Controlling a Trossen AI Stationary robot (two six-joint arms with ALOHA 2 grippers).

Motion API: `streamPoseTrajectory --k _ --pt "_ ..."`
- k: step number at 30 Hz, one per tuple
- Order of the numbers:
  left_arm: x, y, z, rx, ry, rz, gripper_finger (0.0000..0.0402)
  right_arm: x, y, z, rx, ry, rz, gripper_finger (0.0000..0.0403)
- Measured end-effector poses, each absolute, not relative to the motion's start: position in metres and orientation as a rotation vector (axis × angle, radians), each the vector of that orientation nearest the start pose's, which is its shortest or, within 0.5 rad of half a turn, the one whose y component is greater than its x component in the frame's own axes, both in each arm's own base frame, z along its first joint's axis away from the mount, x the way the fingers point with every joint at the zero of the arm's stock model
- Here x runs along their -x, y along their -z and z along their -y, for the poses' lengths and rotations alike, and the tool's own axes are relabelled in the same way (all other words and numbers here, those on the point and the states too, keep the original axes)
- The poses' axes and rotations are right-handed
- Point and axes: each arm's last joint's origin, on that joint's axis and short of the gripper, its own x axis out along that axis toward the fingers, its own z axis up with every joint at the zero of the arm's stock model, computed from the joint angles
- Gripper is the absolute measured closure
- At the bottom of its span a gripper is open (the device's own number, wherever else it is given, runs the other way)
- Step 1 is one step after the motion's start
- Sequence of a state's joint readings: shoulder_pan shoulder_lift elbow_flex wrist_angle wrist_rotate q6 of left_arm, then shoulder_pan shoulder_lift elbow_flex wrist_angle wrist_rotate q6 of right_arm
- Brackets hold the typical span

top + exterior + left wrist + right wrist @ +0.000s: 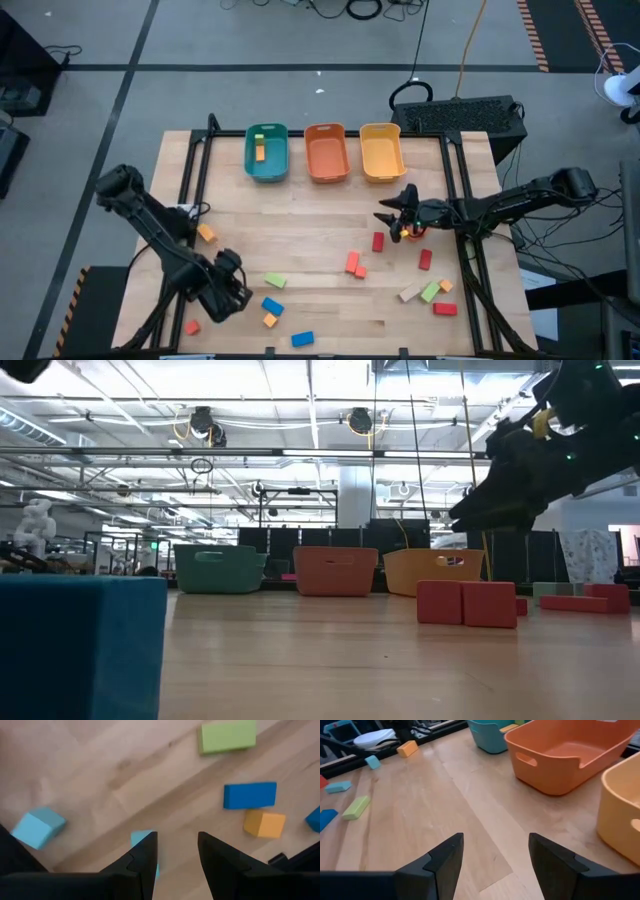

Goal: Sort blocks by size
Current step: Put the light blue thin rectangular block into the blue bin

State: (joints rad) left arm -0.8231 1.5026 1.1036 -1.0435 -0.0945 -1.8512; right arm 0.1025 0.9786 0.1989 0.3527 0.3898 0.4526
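Small wooden blocks lie flat and scattered on the table: two red ones [378, 241], two orange-red ones [354, 264], and a group of tan, green, orange and red [431, 291] at the near right. A green block [275, 282], a blue one [272, 305] and an orange one [270, 320] lie at the near left. My left gripper [241, 294] is open and empty, low over the table beside them; its wrist view [177, 845] shows a light-blue block [141, 838] half hidden behind one finger. My right gripper [392, 208] is open and empty [495, 845], raised in front of the yellow bin.
A teal bin [266, 168] holding an orange bar [260, 151] and a green block, an orange bin [327, 152] and a yellow bin [381, 150] stand in a row at the far edge. A blue block [80, 645] lies right in front of the low camera. Bare wood lies mid-table.
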Motion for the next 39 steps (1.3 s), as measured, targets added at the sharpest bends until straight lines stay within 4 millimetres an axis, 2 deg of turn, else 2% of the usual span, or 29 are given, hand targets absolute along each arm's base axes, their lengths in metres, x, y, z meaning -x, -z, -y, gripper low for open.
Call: streamPoseTrajectory --k 7,22,28,35,39 --pt "-0.181 -0.21 0.211 0.83 -0.696 -1.381 0.0258 -0.176 -0.155 -0.008 -0.348 0.366 -0.324 0.0193" --pt "-0.175 -0.182 0.23 0.709 -0.711 -1.46 0.0258 -0.177 -0.158 -0.008 -0.356 0.363 -0.296 0.0193" --pt "-0.175 -0.173 0.231 0.7 -0.778 -1.457 0.0258 -0.177 -0.158 -0.008 -0.356 0.362 -0.296 0.0193" --pt "-0.17 -0.174 0.225 0.693 -0.907 -1.444 0.0257 -0.177 -0.158 -0.008 -0.357 0.362 -0.295 0.0193" --pt "-0.172 -0.174 0.227 0.718 -0.889 -1.44 0.023 -0.177 -0.158 -0.008 -0.357 0.362 -0.295 0.0193"
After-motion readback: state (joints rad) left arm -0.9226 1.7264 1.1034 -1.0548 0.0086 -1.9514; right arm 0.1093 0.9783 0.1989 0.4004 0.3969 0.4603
